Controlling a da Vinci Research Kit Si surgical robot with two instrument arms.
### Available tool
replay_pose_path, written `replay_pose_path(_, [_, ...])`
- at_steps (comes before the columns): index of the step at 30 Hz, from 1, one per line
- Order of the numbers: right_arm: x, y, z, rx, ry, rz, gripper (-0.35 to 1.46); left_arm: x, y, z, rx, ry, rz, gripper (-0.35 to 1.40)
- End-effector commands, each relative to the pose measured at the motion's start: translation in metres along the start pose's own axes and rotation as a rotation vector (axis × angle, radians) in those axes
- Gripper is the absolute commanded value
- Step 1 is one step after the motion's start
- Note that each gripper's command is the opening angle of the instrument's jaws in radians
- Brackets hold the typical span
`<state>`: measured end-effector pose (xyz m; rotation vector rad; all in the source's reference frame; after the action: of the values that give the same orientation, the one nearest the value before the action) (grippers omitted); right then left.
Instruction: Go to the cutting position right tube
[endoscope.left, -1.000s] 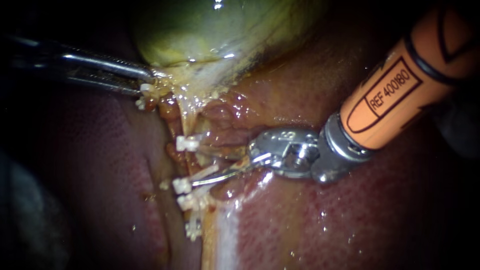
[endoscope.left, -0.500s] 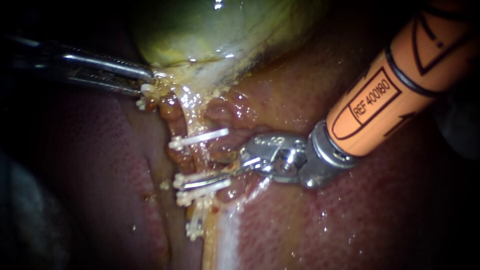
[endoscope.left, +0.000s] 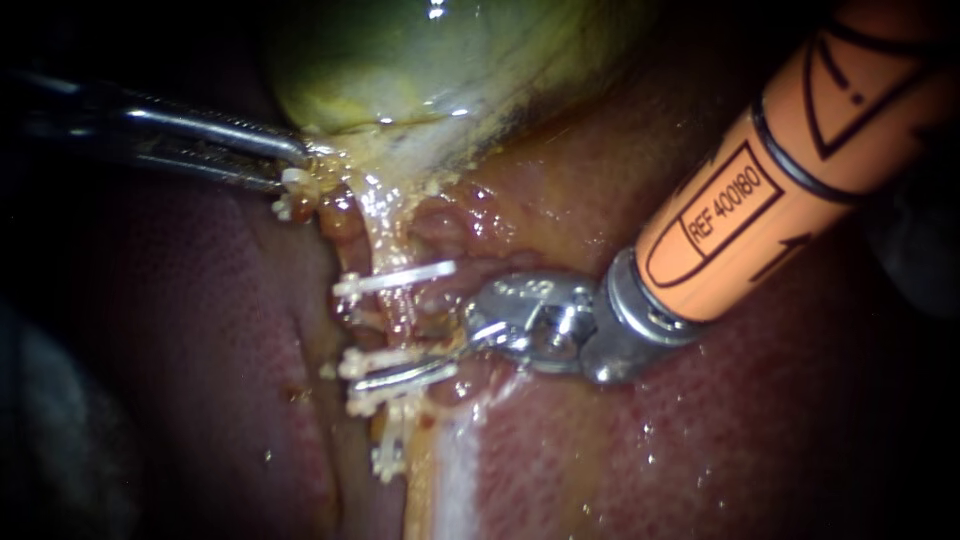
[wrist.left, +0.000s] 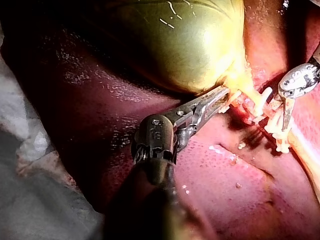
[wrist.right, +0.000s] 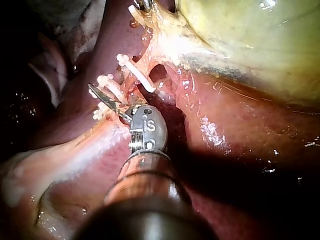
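Far left in the endoscope view, the left instrument (endoscope.left: 292, 160) comes in as 2 slim metal bars that meet at the yellowish tissue where the gallbladder (endoscope.left: 430, 70) narrows. Its jaws are clamped on that tissue from both sides, and the left wrist view shows the same grip just under the green sac. Dark red liver (endoscope.left: 700, 450) lies below and on both sides.

From the gripped neck a glistening tube (endoscope.left: 388, 315) runs downward through the middle of the view. It carries 1 white clip (endoscope.left: 395, 278) across its upper part. There are 3 more lower clips (endoscope.left: 380, 358) further down, stacked close together (the lowest sits a little apart from the other 2).

The right instrument (endoscope.left: 385, 380) reaches in from the upper right. Its thin silver blades lie crosswise over the tube, in the slot between the top 2 of the lower clips and well below the single upper clip. From the right wrist view the tip points into the same cluster of white clips. The blades read as a single slender sliver there, so I cannot tell whether they are parted or closed, or whether the tube is between them.

Behind the blades is the shiny metal wrist (endoscope.left: 540, 320), resting close over the liver surface. Behind that, the orange shaft (endoscope.left: 800, 150) fills the upper right corner.
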<state>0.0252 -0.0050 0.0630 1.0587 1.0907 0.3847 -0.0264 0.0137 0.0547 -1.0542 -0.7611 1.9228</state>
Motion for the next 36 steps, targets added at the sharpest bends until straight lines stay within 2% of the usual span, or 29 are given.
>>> replay_pose_path(1, [0.0000,0.0001,0.0003,0.000,0.005,-0.002,1.34,0.0000,0.0000,0.0000,0.000,0.000,0.000,-0.35])
replay_pose_path(5, [0.0005,0.0005,0.0011,0.013,0.052,-0.005,1.34,0.0000,0.0000,0.0000,0.000,0.000,0.000,-0.35])
replay_pose_path(10, [0.0012,0.0013,0.0020,-0.003,0.100,-0.004,1.35,0.0000,0.0000,0.0000,0.000,0.000,0.000,-0.35])
replay_pose_path(23, [0.0018,0.0018,0.0020,-0.016,0.135,-0.001,1.35,0.0001,0.0000,0.0001,0.000,0.000,0.000,-0.35])
replay_pose_path(28, [0.0023,0.0009,0.0019,-0.015,0.137,0.002,1.35,0.0001,0.0000,0.0000,0.000,0.000,0.000,-0.35])
replay_pose_path(36, [0.0044,-0.0021,0.0014,0.017,0.137,0.015,1.35,0.0001,0.0000,-0.0001,-0.001,0.000,0.000,-0.35])
